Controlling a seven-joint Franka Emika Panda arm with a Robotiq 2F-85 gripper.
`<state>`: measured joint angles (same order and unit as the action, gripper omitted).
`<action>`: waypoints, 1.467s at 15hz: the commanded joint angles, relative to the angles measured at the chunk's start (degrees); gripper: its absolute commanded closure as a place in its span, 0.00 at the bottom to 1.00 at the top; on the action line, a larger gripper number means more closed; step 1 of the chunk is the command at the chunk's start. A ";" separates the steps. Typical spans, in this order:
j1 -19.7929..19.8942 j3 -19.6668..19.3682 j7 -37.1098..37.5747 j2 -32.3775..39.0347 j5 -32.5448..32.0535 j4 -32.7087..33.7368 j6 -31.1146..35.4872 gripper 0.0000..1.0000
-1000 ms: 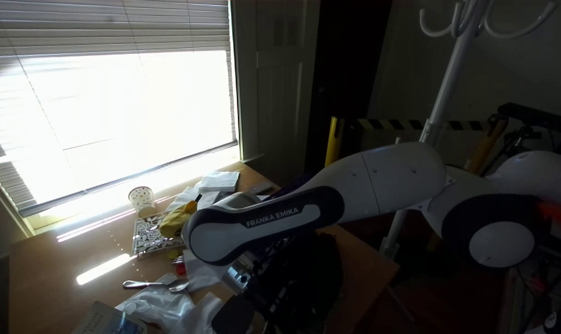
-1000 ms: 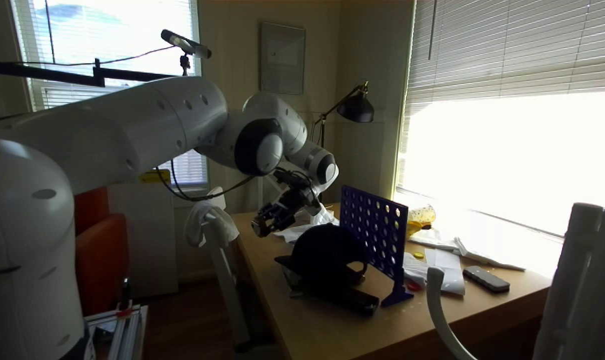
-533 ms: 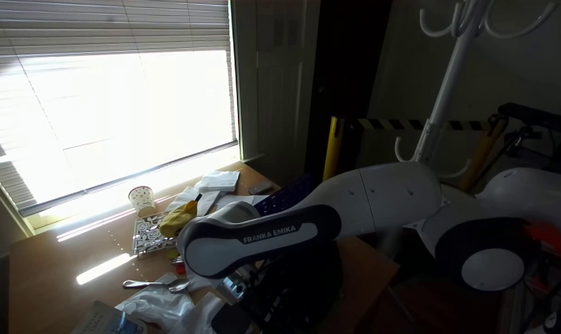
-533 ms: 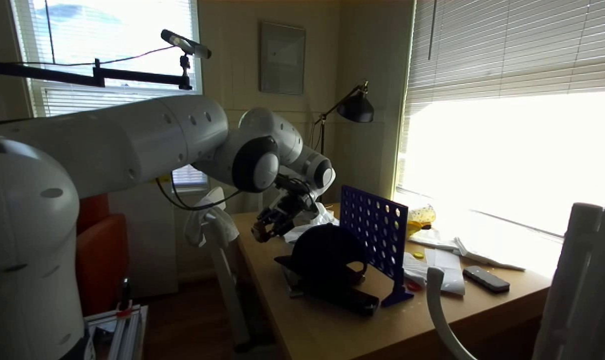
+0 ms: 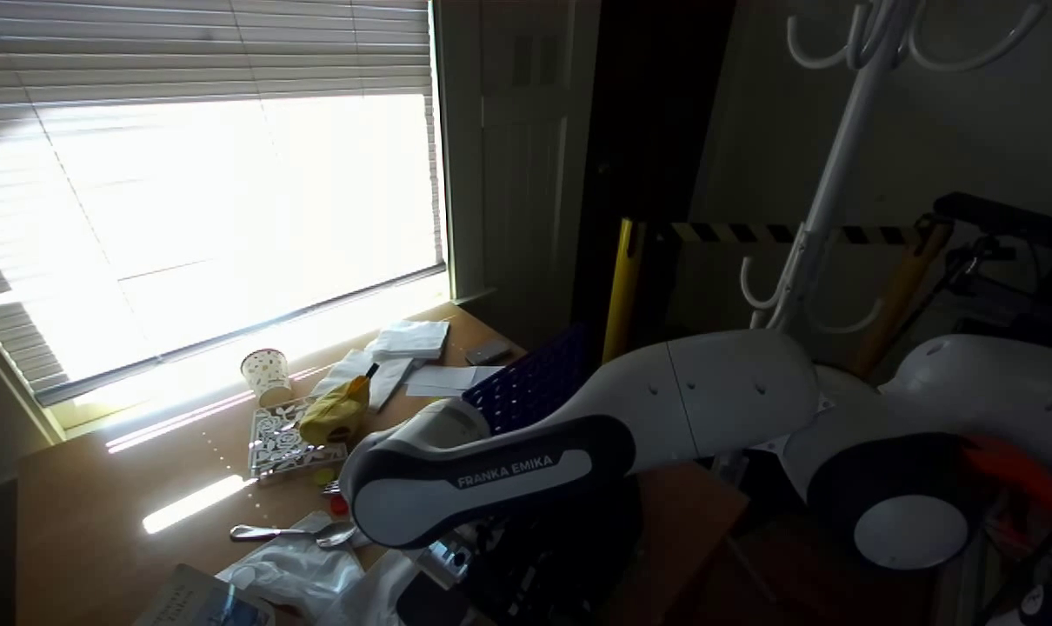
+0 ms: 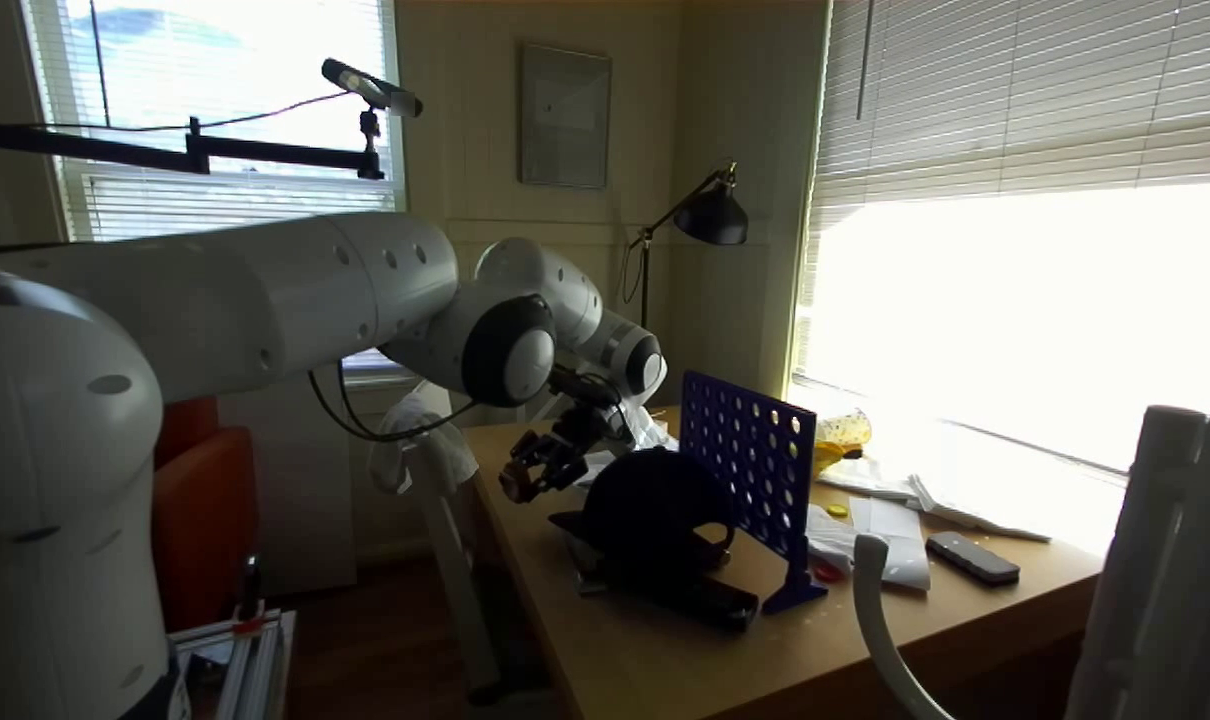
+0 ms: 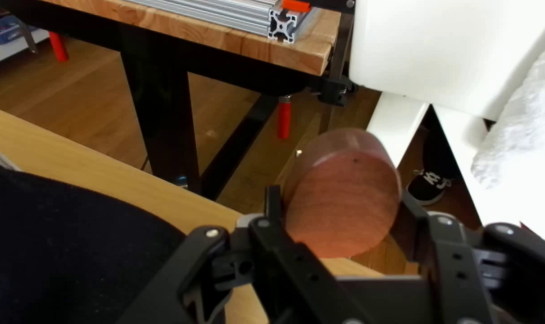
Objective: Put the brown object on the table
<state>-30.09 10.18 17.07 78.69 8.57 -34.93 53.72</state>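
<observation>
Clamping the brown object (image 7: 342, 204), a round block, between the fingers of the gripper (image 7: 343, 211). Holding it up in the air near the edge of the worktop (image 6: 655, 665), leaving unclear whether above the surface or just past. Facing a dark cap (image 6: 650, 500) close by, and having it in the way between gripper and an upright blue grid (image 6: 740, 470). Spotting, beyond that grid, a yellow pouch (image 5: 335, 413), a speckled cup (image 5: 267, 376), white napkins (image 5: 410, 339) and a grey case (image 6: 973, 558). Seeing a spoon (image 5: 287, 533) beside a crumpled plastic bag (image 5: 296, 569), and a book (image 5: 200, 600) nearby. Hiding part of the worktop behind the arm (image 5: 509, 474) in an exterior view. Looking past the edge in the wrist view, picking out a white cloth (image 7: 524, 130) at one side and a shoe (image 7: 428, 185) below.
</observation>
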 commanded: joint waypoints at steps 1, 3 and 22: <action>-1.53 -0.49 -2.48 4.11 -1.61 5.86 -3.24 0.66; -2.02 -0.60 -3.08 5.13 -1.97 7.01 -3.13 0.66; -5.11 -2.91 -3.37 6.77 -4.48 10.14 1.04 0.66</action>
<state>-34.26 8.04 15.20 84.90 5.56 -26.13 54.04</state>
